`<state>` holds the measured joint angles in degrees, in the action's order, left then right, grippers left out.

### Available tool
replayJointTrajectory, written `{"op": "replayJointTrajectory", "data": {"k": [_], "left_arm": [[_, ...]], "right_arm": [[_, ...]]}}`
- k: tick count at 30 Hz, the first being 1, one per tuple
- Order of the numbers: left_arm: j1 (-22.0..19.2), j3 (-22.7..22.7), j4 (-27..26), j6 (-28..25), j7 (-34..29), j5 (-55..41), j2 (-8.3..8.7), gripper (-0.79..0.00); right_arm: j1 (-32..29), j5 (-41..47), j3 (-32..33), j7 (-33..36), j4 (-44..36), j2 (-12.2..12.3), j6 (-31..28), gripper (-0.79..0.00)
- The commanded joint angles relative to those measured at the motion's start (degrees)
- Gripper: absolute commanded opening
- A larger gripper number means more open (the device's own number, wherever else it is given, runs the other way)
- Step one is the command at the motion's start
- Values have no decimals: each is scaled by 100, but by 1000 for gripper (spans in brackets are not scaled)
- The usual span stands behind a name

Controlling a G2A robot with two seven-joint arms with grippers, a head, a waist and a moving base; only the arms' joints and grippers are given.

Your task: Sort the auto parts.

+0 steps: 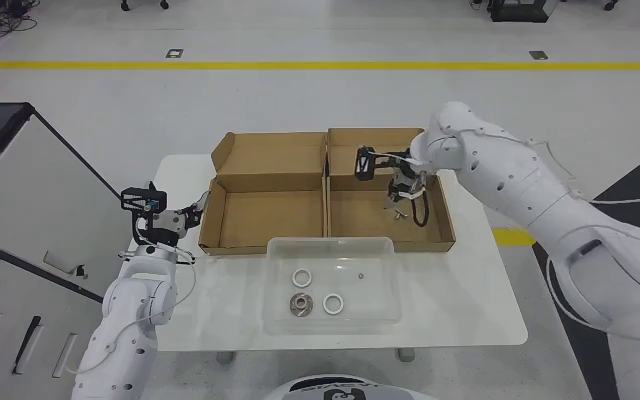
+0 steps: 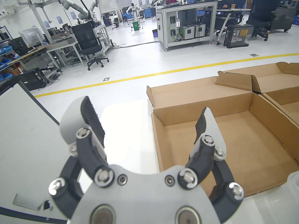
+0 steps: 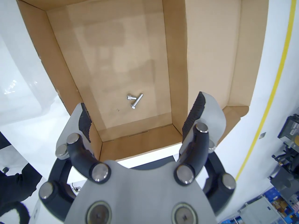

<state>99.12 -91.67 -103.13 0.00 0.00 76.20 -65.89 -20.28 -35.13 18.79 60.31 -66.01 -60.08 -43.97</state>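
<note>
Two open cardboard boxes stand side by side at the table's back: the left box [image 1: 265,215] and the right box [image 1: 385,210]. Two metal bolts [image 3: 135,100] lie touching on the right box's floor, seen in the top view as bolts [image 1: 400,211]. My right gripper [image 3: 143,111] hangs open above that box with nothing between its fingers; in the top view it is the right gripper [image 1: 407,195]. In front of the boxes a clear plastic bin [image 1: 330,285] holds two white rings [image 1: 301,277] [image 1: 333,302] and a metal disc part [image 1: 299,304]. My left gripper [image 2: 149,120] is open beside the left box [image 2: 224,127].
A small dark speck [image 1: 360,268] lies in the bin. The white table [image 1: 470,300] has bare room on the right and at the front left. A grey board [image 1: 60,200] leans at the table's left side.
</note>
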Motion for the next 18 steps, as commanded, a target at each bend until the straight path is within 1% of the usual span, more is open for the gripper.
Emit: {"op": "replayJointTrajectory", "data": {"k": [1,7,11,15,18], "left_arm": [[0,0,0,0,0,0,0,0],[0,0,0,0,0,0,0,0],[0,0,0,0,0,0,0,0],[0,0,0,0,0,0,0,0],[0,0,0,0,0,0,0,0]], "right_arm": [[-38,94,87,145,-550,201,144,0],[-172,458,263,619,-1970,765,618,0],[-266,677,368,910,-2776,1091,910,0],[-366,721,399,1170,-3520,1328,1170,0],[-456,820,398,1310,-3925,1431,1310,0]]}}
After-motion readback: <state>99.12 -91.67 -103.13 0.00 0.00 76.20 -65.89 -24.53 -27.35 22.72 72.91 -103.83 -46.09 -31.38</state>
